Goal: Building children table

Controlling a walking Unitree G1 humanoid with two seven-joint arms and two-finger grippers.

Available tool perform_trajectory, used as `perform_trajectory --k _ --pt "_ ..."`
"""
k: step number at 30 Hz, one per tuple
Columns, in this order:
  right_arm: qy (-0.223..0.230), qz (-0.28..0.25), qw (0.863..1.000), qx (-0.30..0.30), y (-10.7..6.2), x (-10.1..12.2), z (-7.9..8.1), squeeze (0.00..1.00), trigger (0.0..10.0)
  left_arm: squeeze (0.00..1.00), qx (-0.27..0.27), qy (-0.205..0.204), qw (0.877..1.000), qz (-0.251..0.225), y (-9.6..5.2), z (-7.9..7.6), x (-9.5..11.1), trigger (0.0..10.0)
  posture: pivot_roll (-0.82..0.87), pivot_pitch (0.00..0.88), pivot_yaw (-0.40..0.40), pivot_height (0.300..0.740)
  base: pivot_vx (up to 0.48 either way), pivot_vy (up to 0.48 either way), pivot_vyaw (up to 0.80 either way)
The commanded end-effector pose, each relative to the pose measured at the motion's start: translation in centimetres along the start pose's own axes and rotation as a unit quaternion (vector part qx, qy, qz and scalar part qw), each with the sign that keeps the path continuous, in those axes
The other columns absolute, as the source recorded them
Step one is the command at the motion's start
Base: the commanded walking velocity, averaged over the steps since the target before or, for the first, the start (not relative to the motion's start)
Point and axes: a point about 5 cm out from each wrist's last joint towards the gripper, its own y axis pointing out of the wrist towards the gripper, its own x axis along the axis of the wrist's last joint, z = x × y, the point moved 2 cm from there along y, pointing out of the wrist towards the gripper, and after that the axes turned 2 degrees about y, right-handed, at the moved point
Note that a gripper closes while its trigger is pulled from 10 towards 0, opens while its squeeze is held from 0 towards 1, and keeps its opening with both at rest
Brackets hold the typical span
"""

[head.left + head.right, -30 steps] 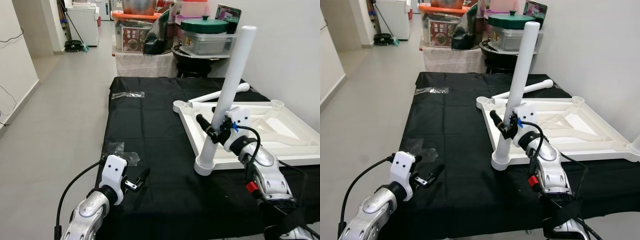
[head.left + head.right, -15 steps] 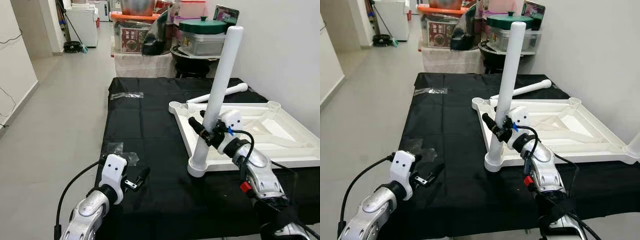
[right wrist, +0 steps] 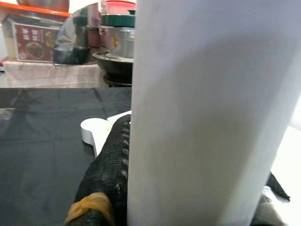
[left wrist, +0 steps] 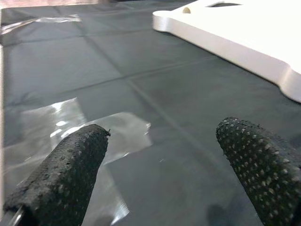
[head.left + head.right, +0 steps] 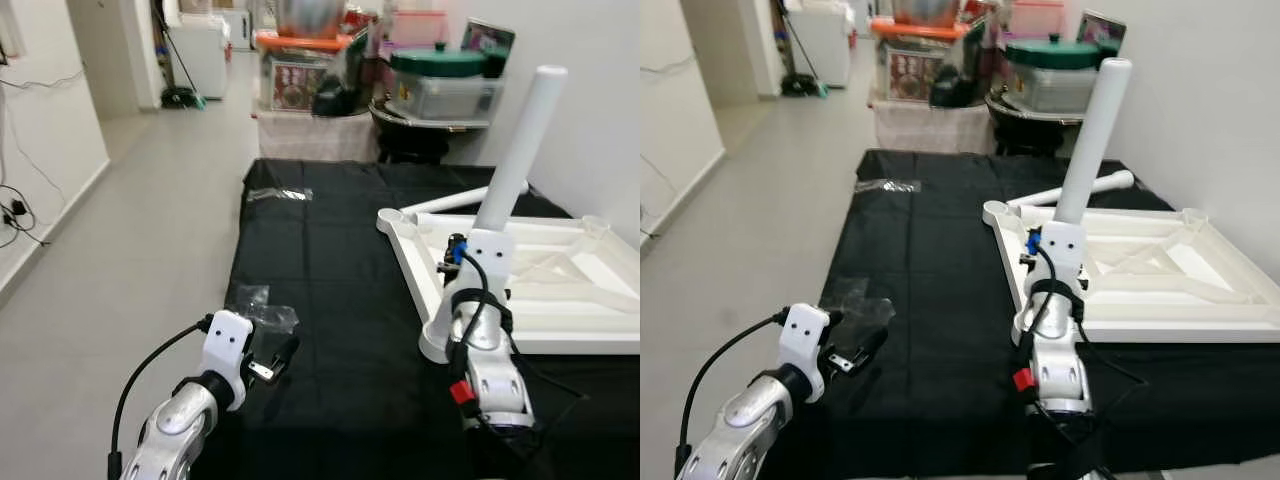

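Note:
The white children's tabletop (image 5: 560, 300) lies upside down on the right side of a black-covered table (image 5: 330, 260). A white tube leg (image 5: 515, 160) stands in its near left corner socket (image 5: 437, 342), leaning right at the top. My right gripper (image 5: 462, 255) is shut on this leg low down; in the right wrist view a black finger (image 3: 110, 174) presses the leg (image 3: 202, 113). A second leg (image 5: 1080, 190) lies across the far edge of the tabletop. My left gripper (image 5: 280, 355) hovers open over the near left of the cloth, its fingers (image 4: 61, 174) spread with nothing between.
Clear plastic wrap (image 5: 262, 303) lies on the cloth by the left gripper, and another scrap (image 5: 280, 194) near the far left edge. Boxes and pots (image 5: 440, 75) crowd the far end. A white wall (image 5: 600, 100) runs on the right; grey floor (image 5: 130, 230) opens left.
The whole view has shifted. My right forearm has swung from the leg's right side to directly in front of it, still gripping. The left gripper has kept its place.

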Motion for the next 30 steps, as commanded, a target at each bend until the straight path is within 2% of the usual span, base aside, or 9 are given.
perform_trajectory --k 1,2,6,7,14,15,25,29,30 --pt "-0.045 0.066 0.997 -0.008 -0.5 -3.2 -0.1 0.00 5.2 0.00 -0.005 0.001 1.000 0.004 0.1 -0.1 -0.1 10.0 0.09 0.000 -0.084 0.740 0.000 0.000 0.00" --pt "-0.046 0.067 0.997 0.001 -0.4 -3.1 0.2 0.00 10.0 0.00 -0.005 0.001 1.000 0.003 0.1 -0.2 -0.1 10.0 0.09 0.000 -0.082 0.740 0.000 0.000 0.00" --pt "-0.036 0.060 0.998 0.004 -0.4 -2.8 0.4 0.00 10.0 0.00 -0.005 0.000 1.000 0.004 0.1 -0.2 -0.1 10.0 0.09 0.000 -0.082 0.740 0.000 0.000 0.00" --pt "-0.018 0.047 0.999 0.012 -0.3 -2.5 0.2 1.00 10.0 0.00 -0.006 0.000 1.000 0.004 0.0 -0.2 -0.2 10.0 0.08 0.000 -0.082 0.740 0.000 0.000 0.00" --pt "0.035 -0.012 0.995 0.097 0.9 -0.4 0.0 0.99 10.0 0.00 -0.005 -0.002 1.000 0.005 0.0 -0.3 -0.3 10.0 0.09 0.000 -0.088 0.740 0.000 0.000 0.00" --pt "0.045 -0.031 0.985 0.162 1.2 0.5 0.4 0.00 10.0 0.00 -0.004 -0.003 1.000 0.006 -0.1 -0.3 -0.3 10.0 0.09 0.000 -0.088 0.740 0.000 0.000 0.00" --pt "0.014 -0.074 0.901 0.427 0.5 2.7 1.9 0.00 10.0 0.00 -0.005 -0.001 1.000 0.006 0.0 -0.2 -0.3 10.0 0.09 0.000 -0.086 0.740 0.000 0.000 0.00" --pt "0.012 -0.071 0.889 0.452 0.1 2.4 2.3 0.00 4.7 0.00 -0.005 0.000 1.000 0.006 0.0 -0.2 -0.2 10.0 0.10 0.000 -0.087 0.740 0.000 0.000 0.00" --pt "-0.019 -0.064 0.879 0.473 -0.3 1.4 2.7 0.00 0.0 0.00 -0.003 0.001 1.000 0.007 -0.1 0.0 -0.2 10.0 0.10 0.000 -0.087 0.740 0.000 0.000 0.00"
